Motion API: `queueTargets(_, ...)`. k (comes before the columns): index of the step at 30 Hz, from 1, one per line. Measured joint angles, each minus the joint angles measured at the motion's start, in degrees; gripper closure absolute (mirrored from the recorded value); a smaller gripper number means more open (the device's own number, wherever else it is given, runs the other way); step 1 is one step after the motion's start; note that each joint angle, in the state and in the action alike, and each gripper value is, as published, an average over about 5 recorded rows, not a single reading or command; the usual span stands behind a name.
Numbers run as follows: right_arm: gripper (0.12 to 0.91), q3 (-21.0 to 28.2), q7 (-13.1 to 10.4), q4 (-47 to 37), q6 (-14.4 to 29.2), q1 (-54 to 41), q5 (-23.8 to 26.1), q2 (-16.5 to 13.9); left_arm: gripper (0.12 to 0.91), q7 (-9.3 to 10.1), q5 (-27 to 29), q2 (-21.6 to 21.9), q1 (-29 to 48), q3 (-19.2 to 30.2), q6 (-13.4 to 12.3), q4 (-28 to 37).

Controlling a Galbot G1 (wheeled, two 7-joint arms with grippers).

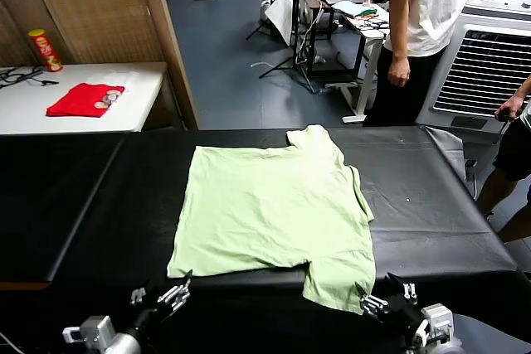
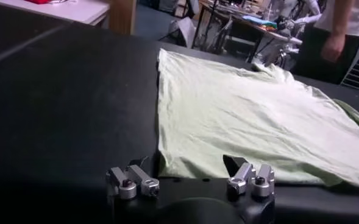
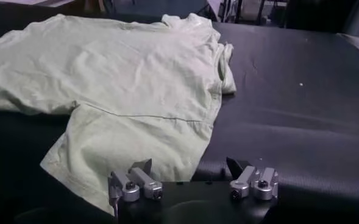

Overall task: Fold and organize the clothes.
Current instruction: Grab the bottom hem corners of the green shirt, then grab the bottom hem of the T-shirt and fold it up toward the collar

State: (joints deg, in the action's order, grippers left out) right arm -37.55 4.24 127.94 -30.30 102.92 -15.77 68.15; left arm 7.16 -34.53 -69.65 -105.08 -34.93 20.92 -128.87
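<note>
Seen from the robot's head, a pale green short-sleeved shirt [image 1: 274,209] lies spread flat in the middle of a black table [image 1: 431,205], one sleeve hanging over the near edge and the other pointing toward the far edge; the body's long axis looks to run across the table from side to side, with a straight edge on the robot's left (which end carries the collar cannot be told from here). The left gripper [image 1: 163,297] waits at the near edge just short of the shirt's near left corner, its jaws spread wide and holding nothing; the right gripper [image 1: 383,299] stands beside the overhanging sleeve, likewise wide open and empty. A small red garment [image 1: 85,99] sits well apart on a white side table [image 1: 141,97]. From the left wrist, the cloth's near corner lies flat just beyond the open fingers [image 2: 133,181], its surface thin and lightly creased. From the right wrist, the drooping sleeve falls limp in front of the open fingers [image 3: 135,182], a seam crossing where it joins the body. The fabric is judged light, soft and floppy, likely to sag and wrinkle rather than hold any shape; the near corner and the hem of the hanging sleeve look the natural places to pinch.
</note>
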Motion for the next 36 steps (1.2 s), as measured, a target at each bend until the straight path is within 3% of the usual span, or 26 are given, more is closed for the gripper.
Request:
queueTargets(8, 0.498, 0.52, -0.31, -0.53, 0.21, 0.00, 0.56, 0.85, 0.264, 0.04, 0.03, -0.06, 0.92, 0.20, 0.27, 0.78)
queueTargets(11, 0.595, 0.65, -0.35, -0.51, 0.30, 0.08, 0.59, 1.01, 0.387, -0.01, 0.07, -0.02, 1.08, 0.33, 0.27, 1.28)
queueTargets(16, 0.808, 0.19, -0.99, 0.26, 0.43, 0.86, 0.55, 1.18, 0.671, -0.07, 0.22, -0.11, 1.13, 0.65, 0.23, 1.84)
queueTargets(19, 0.890, 0.09, -1.35, 1.16, 0.37, 1.33, 0.56, 1.38, 0.835, -0.10, 0.56, -0.13, 0.89, 0.74, 0.14, 1.68)
queueTargets(22, 0.903, 0.19, -1.77, 1.80, 0.31, 1.43, 0.55, 1.56, 0.906, -0.11, 1.02, 0.06, 0.30, 0.67, -0.04, 0.94)
queueTargets(36, 0.902, -1.52, -2.85, 6.20, -2.34, 4.24, 0.55, -0.03, 0.904, -0.25, 2.32, 0.15, -0.26, 0.65, -0.60, 0.01)
